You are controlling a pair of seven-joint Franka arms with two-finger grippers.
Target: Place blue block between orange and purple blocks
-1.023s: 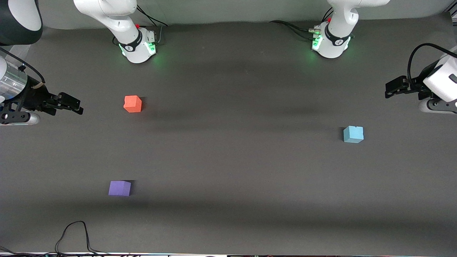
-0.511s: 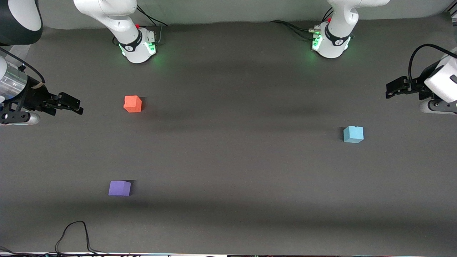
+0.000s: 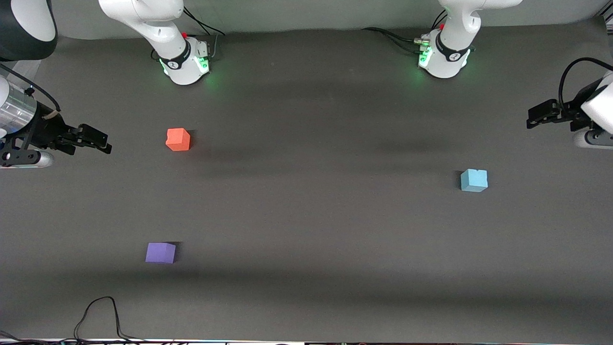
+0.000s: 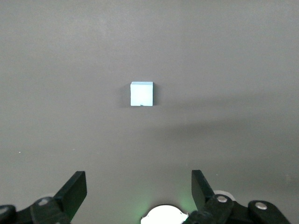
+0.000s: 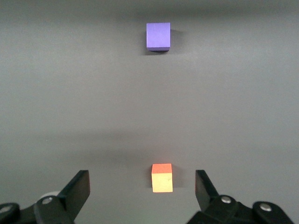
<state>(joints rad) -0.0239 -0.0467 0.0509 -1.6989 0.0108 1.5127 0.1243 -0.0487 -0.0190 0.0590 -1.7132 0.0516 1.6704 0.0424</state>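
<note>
- One table (image 3: pixel 306 225), covered in a flat, dark grey matte surface.
- Two white arms. The left gripper (image 3: pixel 539 114) hangs over the left arm's end of the table; the right gripper (image 3: pixel 93 139) hangs over the right arm's end. Both have their black jaws spread wide, grasping nothing.
- Three matte foam-like cubes, equal in size, well apart:
- One blue block (image 3: pixel 474 180) toward the left arm's end.
- One orange block (image 3: pixel 178 139) toward the right arm's end.
- One purple block (image 3: pixel 160 252), nearer the front camera than the orange block.
</note>
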